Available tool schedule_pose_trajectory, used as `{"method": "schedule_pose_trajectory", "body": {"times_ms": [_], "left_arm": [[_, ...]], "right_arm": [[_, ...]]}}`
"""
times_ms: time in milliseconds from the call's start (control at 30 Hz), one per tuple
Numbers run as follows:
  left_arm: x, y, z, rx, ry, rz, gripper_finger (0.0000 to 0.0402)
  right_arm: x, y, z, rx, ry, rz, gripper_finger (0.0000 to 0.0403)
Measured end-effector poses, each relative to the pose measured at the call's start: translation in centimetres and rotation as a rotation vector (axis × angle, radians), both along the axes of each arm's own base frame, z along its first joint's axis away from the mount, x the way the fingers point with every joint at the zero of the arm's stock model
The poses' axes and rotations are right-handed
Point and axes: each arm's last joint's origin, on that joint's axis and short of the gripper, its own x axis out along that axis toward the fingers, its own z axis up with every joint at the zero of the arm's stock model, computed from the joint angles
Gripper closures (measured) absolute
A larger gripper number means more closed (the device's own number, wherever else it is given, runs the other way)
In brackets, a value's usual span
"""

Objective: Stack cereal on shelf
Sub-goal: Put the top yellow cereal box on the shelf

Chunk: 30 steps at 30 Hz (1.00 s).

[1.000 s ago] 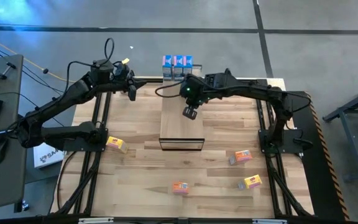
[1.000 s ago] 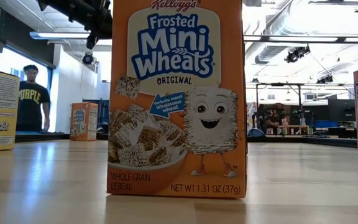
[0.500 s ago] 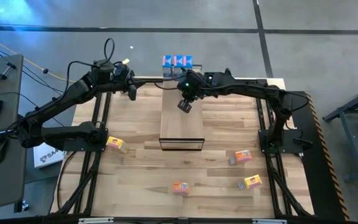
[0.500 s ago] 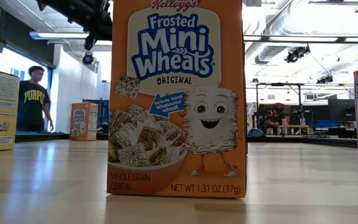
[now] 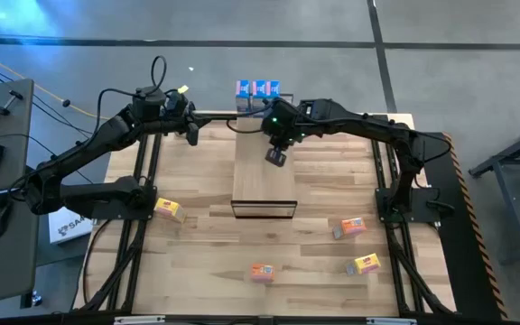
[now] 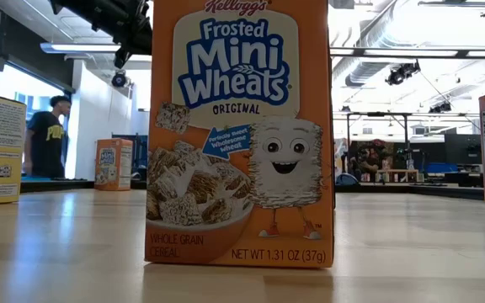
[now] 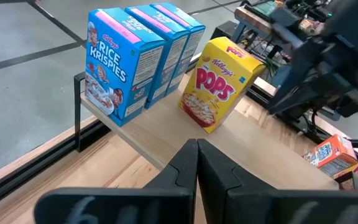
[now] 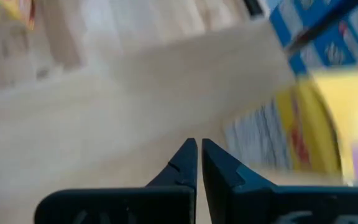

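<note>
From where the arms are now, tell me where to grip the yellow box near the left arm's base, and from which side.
The yellow box lies flat on the table, turned at an angle to the slats. Grip it across its two long side faces at mid-length, coming straight down from above with the left gripper, wrist turned to match the box. That is probably the narrowest span, and nothing crowds it.

closed jaws, yellow cereal box (image 8: 319, 134), shelf (image 8: 135, 124)

Bright, even overhead light; right wrist view heavily motion-blurred beyond the right claw (image 8: 199, 155); soft glare streaks the tabletop (image 6: 411, 244)
</note>
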Motion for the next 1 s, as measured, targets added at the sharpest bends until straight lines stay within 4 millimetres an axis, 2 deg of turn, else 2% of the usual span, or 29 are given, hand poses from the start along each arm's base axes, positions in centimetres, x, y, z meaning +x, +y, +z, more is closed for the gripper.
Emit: {"method": "schedule_pose_trajectory", "body": {"times_ms": [167,300,433,567,700,1000], "left_arm": [[0.0,0.0,-0.1,-0.004,0.005,0.000,0.0401],[0.0,0.0,-0.1,-0.004,0.005,-0.001,0.0401],[0.0,0.0,-0.1,-0.004,0.005,-0.001,0.0401],[0.0,0.0,-0.1,-0.004,0.005,-0.002,0.0402],[0.0,0.0,-0.1,-0.004,0.005,-0.001,0.0402],[0.0,0.0,-0.1,-0.004,0.005,-0.001,0.0401]], "right_arm": [[-2.4,-0.4,1.4,0.025,0.120,-0.111,0.0403],[-3.7,-2.2,2.1,0.003,0.106,-0.221,0.0403],[-3.2,-4.5,1.2,-0.025,0.033,-0.247,0.0403],[-3.0,-5.9,0.2,-0.006,-0.006,-0.250,0.0403],[-3.0,-6.3,-0.4,-0.007,-0.006,-0.249,0.0403],[-2.4,-6.5,-0.2,-0.029,-0.076,-0.228,0.0403]]}}
